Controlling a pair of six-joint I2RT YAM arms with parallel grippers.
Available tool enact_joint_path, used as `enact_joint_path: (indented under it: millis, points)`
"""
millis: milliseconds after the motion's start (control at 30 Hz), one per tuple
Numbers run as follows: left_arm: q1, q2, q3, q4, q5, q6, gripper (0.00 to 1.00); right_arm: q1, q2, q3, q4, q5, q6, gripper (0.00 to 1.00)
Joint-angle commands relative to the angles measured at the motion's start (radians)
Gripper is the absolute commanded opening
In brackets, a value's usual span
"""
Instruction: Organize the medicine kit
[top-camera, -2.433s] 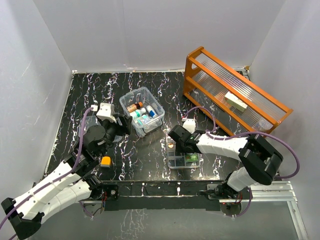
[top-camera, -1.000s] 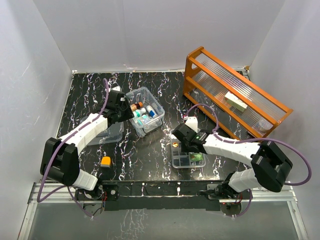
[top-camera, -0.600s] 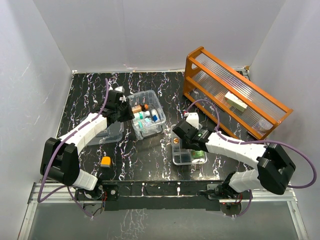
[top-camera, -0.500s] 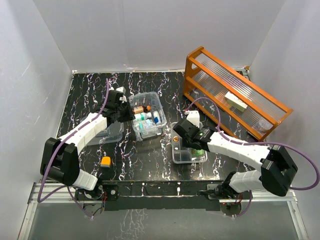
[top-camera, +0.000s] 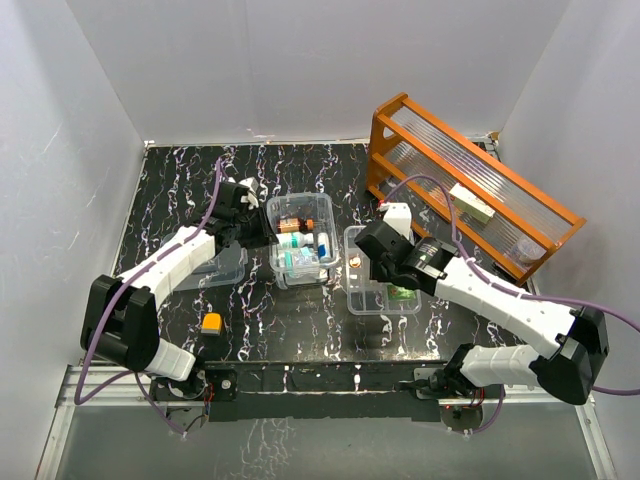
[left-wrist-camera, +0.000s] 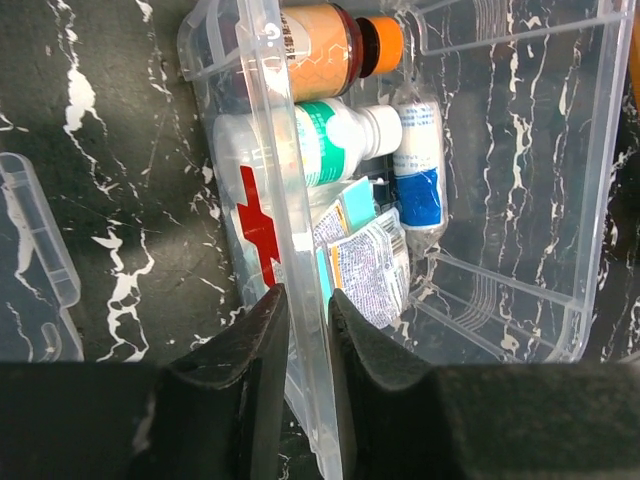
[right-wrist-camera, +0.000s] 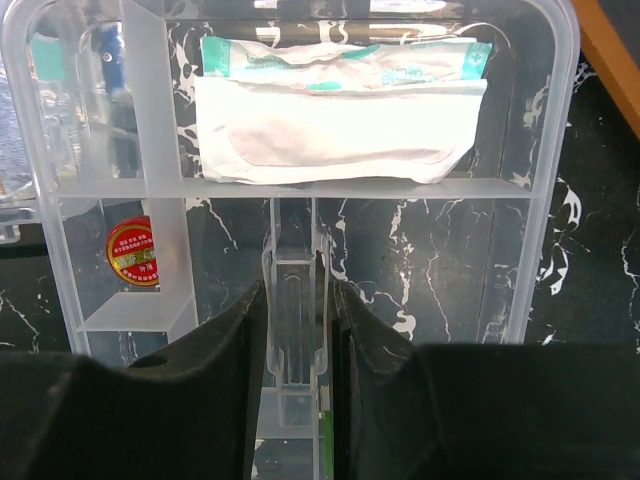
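This is looking like a robotics lab test cell: white panels (top-camera: 60, 150) are closing in a black marble-patterned tabletop (top-camera: 270, 320) on three sides, an aluminium rail (top-camera: 540, 380) is running along the bottom edge, and purple cables (top-camera: 218, 185) are trailing from the left arm (top-camera: 170, 262) and right arm (top-camera: 500, 305).

You see the clear rectangular plastic box (top-camera: 300, 198), red-cross marked, open and upright mid-table; the clear compartment tray (top-camera: 365, 300) is held up off the table by the right gripper, just to its right.
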Motion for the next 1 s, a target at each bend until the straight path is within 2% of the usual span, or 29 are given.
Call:
enact_joint_path:
  millis: [0,133,233,300,533,767,967]
  points:
    - [-0.022,-0.021,-0.016,0.015,0.073,-0.050,0.22,-0.006,-0.008,0.111,-0.063,0.045,-0.009,0.12]
    - [-0.044,-0.033,-0.025,0.049,0.132,-0.043,0.27,-0.008,0.033,0.195,-0.095,0.033,-0.043,0.12]
    - [-0.049,-0.029,-0.026,0.057,0.197,-0.013,0.35,-0.011,0.073,0.251,-0.105,0.012,-0.077,0.12]
    - [-0.049,-0.036,-0.022,0.040,0.189,0.000,0.39,-0.015,0.106,0.288,-0.103,-0.008,-0.104,0.12]
    - [-0.048,-0.178,-0.003,-0.019,-0.027,-0.001,0.57,-0.028,0.255,0.440,-0.056,-0.070,-0.207,0.12]
    - [-0.048,-0.420,-0.019,-0.112,-0.354,0.022,0.58,-0.037,0.457,0.642,-0.003,-0.113,-0.295,0.12]
    - [-0.048,-0.624,-0.120,-0.090,-0.566,0.105,0.60,-0.036,0.624,0.808,-0.009,-0.180,-0.316,0.12]
